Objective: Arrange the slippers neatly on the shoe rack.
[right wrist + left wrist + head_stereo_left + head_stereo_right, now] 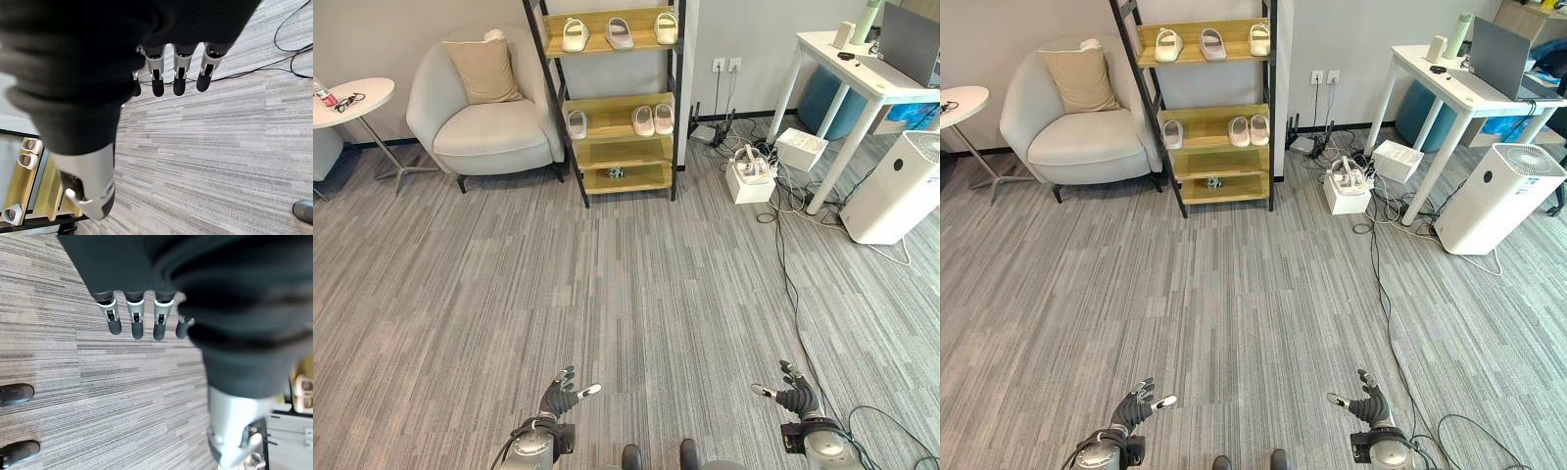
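Hovering well above carpet | left hand fingers spread, empty | right hand likewise

Left hand: low at the near edge of the head view on the robot's left, silver-grey forearm beneath it, dark ribbed cover over back and wrist, fingers straight and spread, thumb angled out toward the body's midline, holding nothing. Right hand: low at the near edge on the robot's right, level with the left and well apart from it, fingers straight in a row, thumb out toward the midline, holding nothing.
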{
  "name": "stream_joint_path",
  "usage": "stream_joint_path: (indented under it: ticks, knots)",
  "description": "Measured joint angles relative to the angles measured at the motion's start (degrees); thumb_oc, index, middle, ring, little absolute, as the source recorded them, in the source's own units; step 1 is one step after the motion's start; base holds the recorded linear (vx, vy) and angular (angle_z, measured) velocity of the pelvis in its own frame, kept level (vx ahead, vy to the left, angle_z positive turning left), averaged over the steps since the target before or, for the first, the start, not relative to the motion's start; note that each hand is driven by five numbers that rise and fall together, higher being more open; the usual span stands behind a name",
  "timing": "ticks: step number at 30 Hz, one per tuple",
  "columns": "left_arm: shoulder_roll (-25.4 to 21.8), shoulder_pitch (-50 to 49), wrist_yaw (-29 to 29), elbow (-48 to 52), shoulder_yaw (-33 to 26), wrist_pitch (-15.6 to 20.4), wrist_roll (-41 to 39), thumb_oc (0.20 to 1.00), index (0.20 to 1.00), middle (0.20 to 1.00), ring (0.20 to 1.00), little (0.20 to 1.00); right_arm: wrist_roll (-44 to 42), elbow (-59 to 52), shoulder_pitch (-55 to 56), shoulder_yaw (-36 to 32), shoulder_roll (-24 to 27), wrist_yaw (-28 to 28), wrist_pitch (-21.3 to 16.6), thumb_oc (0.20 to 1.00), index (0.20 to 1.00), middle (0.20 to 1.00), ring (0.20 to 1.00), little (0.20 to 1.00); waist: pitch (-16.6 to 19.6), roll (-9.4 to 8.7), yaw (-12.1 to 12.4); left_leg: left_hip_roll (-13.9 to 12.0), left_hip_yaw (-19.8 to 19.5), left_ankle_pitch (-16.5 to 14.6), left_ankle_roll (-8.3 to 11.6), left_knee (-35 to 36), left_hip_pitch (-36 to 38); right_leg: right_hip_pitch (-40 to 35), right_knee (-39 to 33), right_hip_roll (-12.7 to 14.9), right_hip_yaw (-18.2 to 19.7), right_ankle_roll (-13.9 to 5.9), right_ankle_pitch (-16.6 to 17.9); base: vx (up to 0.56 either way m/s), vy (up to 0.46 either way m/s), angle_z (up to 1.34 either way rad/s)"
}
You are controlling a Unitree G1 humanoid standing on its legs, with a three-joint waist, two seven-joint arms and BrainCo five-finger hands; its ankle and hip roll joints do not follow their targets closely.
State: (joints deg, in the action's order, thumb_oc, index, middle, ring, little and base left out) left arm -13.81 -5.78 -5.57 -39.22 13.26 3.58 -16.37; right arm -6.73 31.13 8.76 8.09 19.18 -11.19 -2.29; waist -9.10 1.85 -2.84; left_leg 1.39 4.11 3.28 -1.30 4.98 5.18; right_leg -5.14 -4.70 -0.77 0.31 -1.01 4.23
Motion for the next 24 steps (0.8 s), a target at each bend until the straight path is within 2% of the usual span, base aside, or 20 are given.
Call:
stream_joint_path:
  ticks: [7,9,12,24]
  knots:
    - [-0.19,-0.73,-0.03,2.10,-0.01,-0.08,-0.57,1.000,1.000,1.000,1.000,1.000,-0.34,-0.01,0.01,-0.07,-0.47,0.00,0.12,1.000,1.000,1.000,1.000,1.000,0.06,-0.10,-0.01,0.05,-0.48,-0.38,0.55,0.03,-0.55,-0.02,0.01,0.09,-0.65,0.42,0.37,-0.04,-0.002,0.05]
    - [-0.94,-2.92,0.57,6.82,-0.03,-0.14,-0.53,1.000,1.000,1.000,1.000,1.000,-0.33,-0.02,0.22,-0.07,-0.47,0.00,0.21,1.000,1.000,1.000,1.000,1.000,0.19,-0.34,-0.04,0.05,-0.44,-0.36,0.51,0.03,-0.68,0.15,0.01,0.09,-0.64,0.43,0.38,0.00,0.000,0.00]
    - [-1.63,-3.69,1.16,8.55,-0.16,-0.15,-0.57,1.000,1.000,1.000,1.000,1.000,-0.20,-0.10,0.57,-0.06,-0.47,0.10,0.20,1.000,1.000,1.000,1.000,1.000,0.30,-0.51,-0.03,0.06,-0.43,-0.16,0.21,0.02,-0.64,0.14,0.01,0.11,-0.59,0.47,0.41,0.00,0.000,0.00]
    - [-1.60,-3.40,1.14,8.55,-0.49,-0.34,-0.73,1.000,1.000,1.000,1.000,1.000,0.02,-0.03,1.24,0.24,-0.53,0.68,0.33,1.000,1.000,1.000,1.000,1.000,0.52,-0.67,-0.14,0.02,-0.14,-0.44,0.43,0.02,0.01,-0.26,0.00,0.07,-0.23,-0.11,0.03,0.01,-0.004,-0.01]
